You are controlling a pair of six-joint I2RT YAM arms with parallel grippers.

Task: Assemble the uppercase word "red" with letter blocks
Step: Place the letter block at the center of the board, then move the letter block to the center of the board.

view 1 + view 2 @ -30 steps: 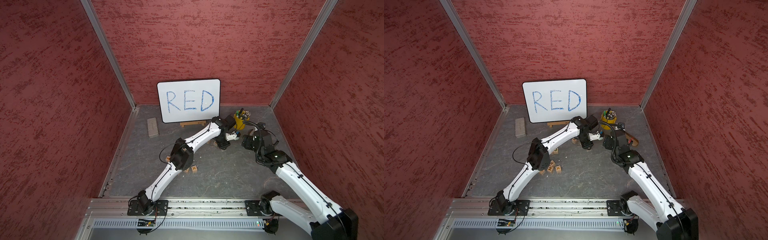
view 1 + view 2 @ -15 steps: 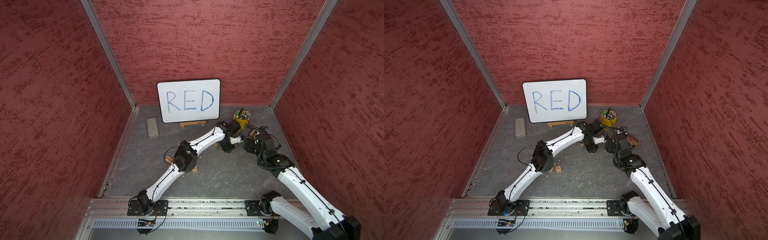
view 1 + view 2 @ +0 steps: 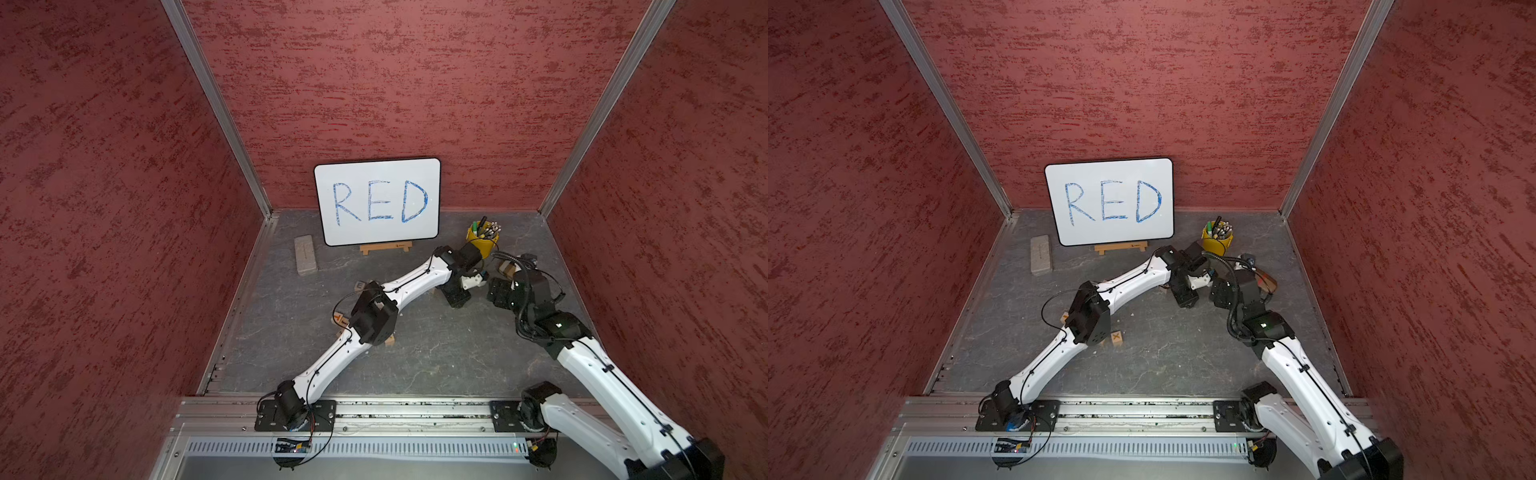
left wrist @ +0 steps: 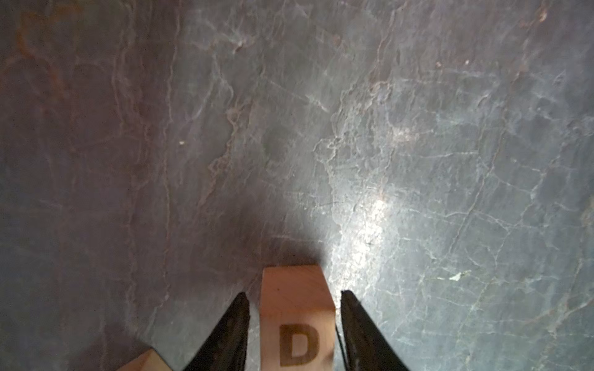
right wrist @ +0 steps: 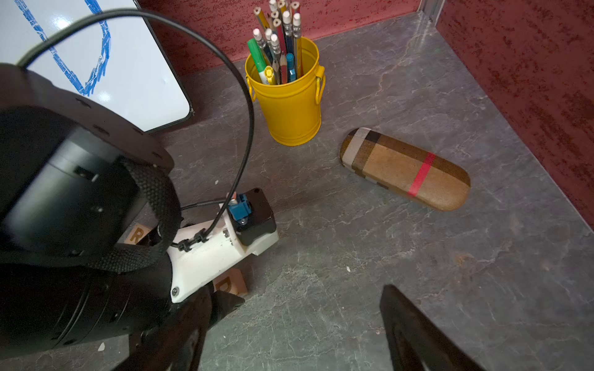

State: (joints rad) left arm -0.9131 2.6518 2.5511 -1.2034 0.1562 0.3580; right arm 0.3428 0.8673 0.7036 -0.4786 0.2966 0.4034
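We see the left gripper pointing down over the D block. Its jaws are slightly parted, with a thin gap on each side, so the block stands free on the table. It sits right of centre, just on the near side of the yellow pencil cup. The R block lies to its left, half hidden by the arm. The right gripper hangs wide open and empty nearby.

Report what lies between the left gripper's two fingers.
The D block stands between the fingers of the left gripper, with a thin gap of bare floor on each side. This shows in the left wrist view.
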